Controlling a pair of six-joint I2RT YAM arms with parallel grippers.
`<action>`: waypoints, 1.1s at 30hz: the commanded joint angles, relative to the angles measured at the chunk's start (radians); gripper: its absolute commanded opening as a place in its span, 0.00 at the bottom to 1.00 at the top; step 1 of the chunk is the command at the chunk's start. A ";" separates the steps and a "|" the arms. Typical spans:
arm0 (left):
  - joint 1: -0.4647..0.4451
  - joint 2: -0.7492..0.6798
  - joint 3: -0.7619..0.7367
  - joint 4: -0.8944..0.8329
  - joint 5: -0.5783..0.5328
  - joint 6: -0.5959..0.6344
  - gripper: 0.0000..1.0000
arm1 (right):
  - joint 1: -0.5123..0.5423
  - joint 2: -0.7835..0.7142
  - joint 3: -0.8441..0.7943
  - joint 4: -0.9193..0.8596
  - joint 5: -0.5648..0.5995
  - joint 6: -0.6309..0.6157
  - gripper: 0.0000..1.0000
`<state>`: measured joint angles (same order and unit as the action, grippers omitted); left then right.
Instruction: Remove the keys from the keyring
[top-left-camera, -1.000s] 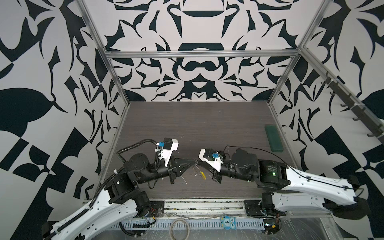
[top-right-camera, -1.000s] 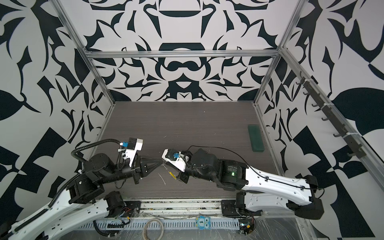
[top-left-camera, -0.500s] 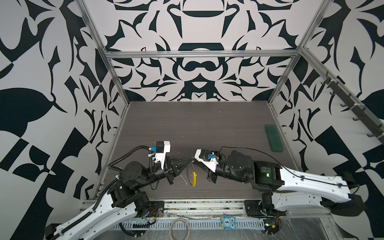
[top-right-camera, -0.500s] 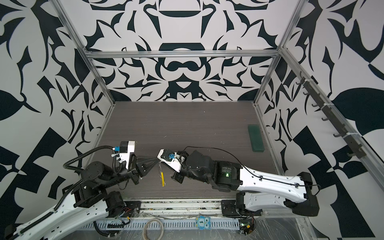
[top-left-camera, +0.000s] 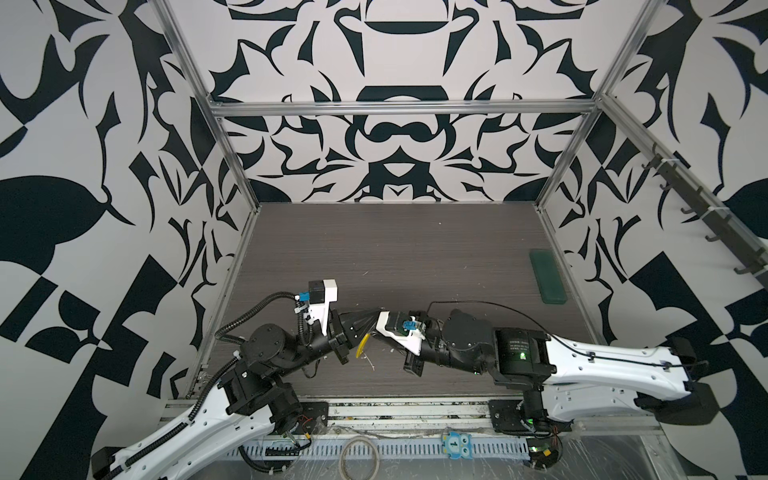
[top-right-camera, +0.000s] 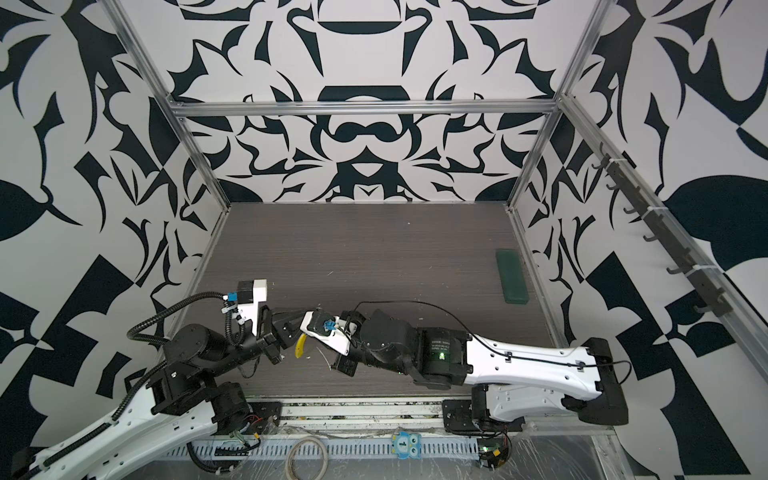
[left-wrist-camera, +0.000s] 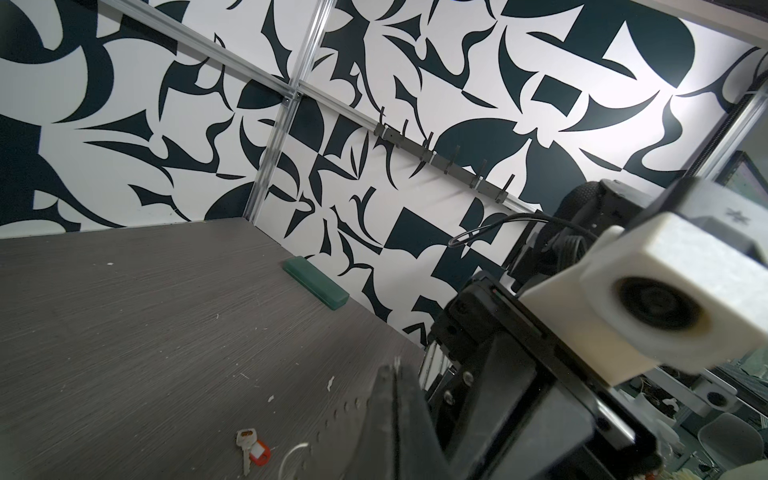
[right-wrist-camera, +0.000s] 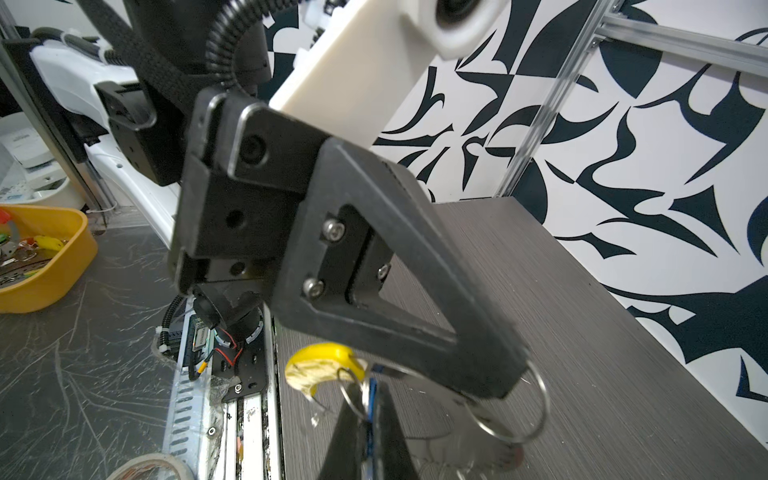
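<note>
In the right wrist view my left gripper (right-wrist-camera: 494, 386) is shut on a thin metal ring (right-wrist-camera: 538, 409) of the keyring, above the table. Just beside it my right gripper (right-wrist-camera: 369, 386) is shut on a thin blue part of the keyring. The keyring's yellow section (right-wrist-camera: 322, 365) curves next to the right fingers and hangs between the two arms in both top views (top-left-camera: 363, 345) (top-right-camera: 300, 345). The left gripper (top-left-camera: 372, 316) points right, its tips meeting the right arm's camera mount. A red key (left-wrist-camera: 259, 451) lies on the table below my left gripper (left-wrist-camera: 394, 370).
A green block (top-left-camera: 547, 278) lies by the right wall, under a rail of hooks (top-left-camera: 706, 208). In front of the table edge sit a beige hoop (top-left-camera: 359, 459) and a small owl tag (top-left-camera: 455, 445). A yellow bin (right-wrist-camera: 41, 257) stands off the table.
Both grippers have drifted left, staying tip to tip. The yellow section has swung left, towards the left gripper.
</note>
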<state>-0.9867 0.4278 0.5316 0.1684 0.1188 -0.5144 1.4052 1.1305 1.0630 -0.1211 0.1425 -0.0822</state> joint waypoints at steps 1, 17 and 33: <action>0.003 -0.008 -0.012 0.032 -0.023 0.011 0.00 | 0.012 -0.009 0.039 0.055 -0.021 -0.003 0.00; 0.002 -0.150 -0.043 -0.120 -0.160 0.010 0.00 | -0.149 -0.315 -0.168 0.007 -0.013 0.128 0.00; 0.002 -0.221 -0.074 -0.168 -0.194 -0.009 0.00 | -0.714 0.119 -0.437 0.400 -0.574 0.505 0.00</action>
<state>-0.9867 0.2111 0.4664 -0.0071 -0.0643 -0.5125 0.6907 1.1751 0.6296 0.1242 -0.3172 0.3412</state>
